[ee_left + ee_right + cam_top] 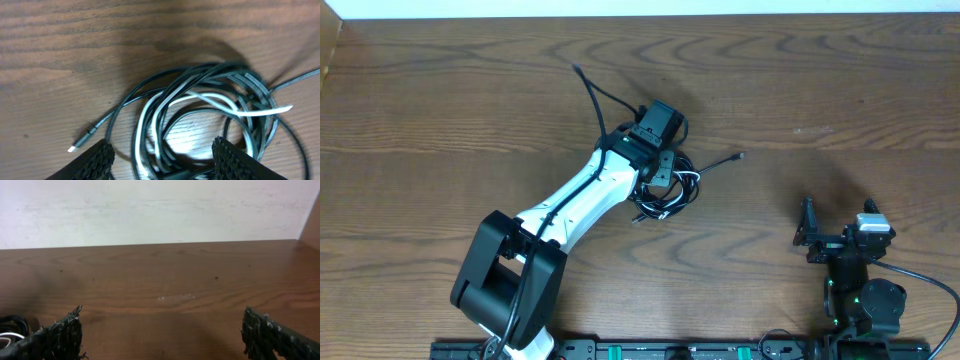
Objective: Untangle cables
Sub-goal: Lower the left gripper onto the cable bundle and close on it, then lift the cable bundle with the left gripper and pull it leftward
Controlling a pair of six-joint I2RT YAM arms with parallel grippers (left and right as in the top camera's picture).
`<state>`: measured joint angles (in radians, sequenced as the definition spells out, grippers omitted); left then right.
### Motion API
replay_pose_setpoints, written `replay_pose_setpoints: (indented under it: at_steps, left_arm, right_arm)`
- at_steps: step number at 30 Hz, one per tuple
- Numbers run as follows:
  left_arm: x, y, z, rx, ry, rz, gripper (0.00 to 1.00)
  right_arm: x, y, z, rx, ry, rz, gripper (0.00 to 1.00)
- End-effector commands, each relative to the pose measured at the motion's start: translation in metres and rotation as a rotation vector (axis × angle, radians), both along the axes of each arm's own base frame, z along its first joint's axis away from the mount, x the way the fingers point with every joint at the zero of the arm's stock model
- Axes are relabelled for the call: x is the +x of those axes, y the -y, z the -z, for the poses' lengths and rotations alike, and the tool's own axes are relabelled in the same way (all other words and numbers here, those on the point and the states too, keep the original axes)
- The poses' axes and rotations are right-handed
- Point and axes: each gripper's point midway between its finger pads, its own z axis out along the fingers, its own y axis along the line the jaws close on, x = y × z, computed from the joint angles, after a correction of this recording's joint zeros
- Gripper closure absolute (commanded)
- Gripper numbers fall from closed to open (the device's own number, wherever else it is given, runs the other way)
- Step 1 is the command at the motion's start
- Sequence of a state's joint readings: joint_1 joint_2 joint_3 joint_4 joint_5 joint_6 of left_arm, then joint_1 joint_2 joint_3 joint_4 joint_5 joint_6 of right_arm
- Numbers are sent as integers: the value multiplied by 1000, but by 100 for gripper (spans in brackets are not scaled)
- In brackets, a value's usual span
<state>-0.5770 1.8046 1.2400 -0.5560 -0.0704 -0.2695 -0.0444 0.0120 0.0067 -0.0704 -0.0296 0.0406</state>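
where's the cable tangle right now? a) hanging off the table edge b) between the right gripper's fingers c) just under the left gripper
c: the cables lie bunched right below the left gripper, its jaws spread either side; the right gripper sits well apart from them.

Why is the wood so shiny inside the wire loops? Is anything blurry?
Left wrist view: glare brightens the table inside the cables, and a dark shadow lies behind them; overhead view: sharp, only soft shadows; right wrist view: evenly lit, nothing blurred.
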Motion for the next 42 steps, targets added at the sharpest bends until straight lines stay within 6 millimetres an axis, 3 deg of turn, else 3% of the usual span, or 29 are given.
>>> replay_pose_setpoints:
  at_steps: [1,2,6,9,15,18,22,30,32,34,36,37,40,42]
  left_arm:
    - [-7,-12,13,97,-11,123,69]
    - [-8,-13,16,101,-14,122,92]
    - [-8,-14,15,91,-15,94,92]
    - [-14,-10,17,15,-55,-46,92]
    - [-56,36,15,-346,-371,-278,92]
    - [-63,46,6,-486,-515,-425,92]
    - [-57,41,-1,-574,-593,-530,92]
    - [-44,25,-1,-589,-571,-574,92]
    - [-36,22,1,-561,-501,-514,92]
    - [-21,15,5,-473,-349,-347,92]
    - [-13,7,9,-354,-236,-182,83]
    - [-10,1,12,-289,-193,-122,70]
    - [-1,-14,15,-94,-82,3,44]
    - [2,-16,14,-44,-48,49,40]
  right_arm:
    - [0,-1,0,-13,1,-3,1]
    - [0,-1,0,-13,1,-3,1]
    - [0,-1,0,-13,1,-3,1]
    - [0,-1,0,-13,1,-3,1]
    - [0,-1,0,-13,1,-3,1]
    - [0,-1,0,-13,1,-3,1]
    - [0,-1,0,-13,1,-3,1]
    - [0,-1,0,-13,1,-3,1]
    - [0,-1,0,-13,1,-3,1]
    - [0,-1,0,-13,1,-3,1]
    - [0,-1,0,-13,1,-3,1]
    - [0,-1,0,-13,1,-3,1]
    - [0,-1,0,-13,1,-3,1]
    - [0,-1,0,-13,1,-3,1]
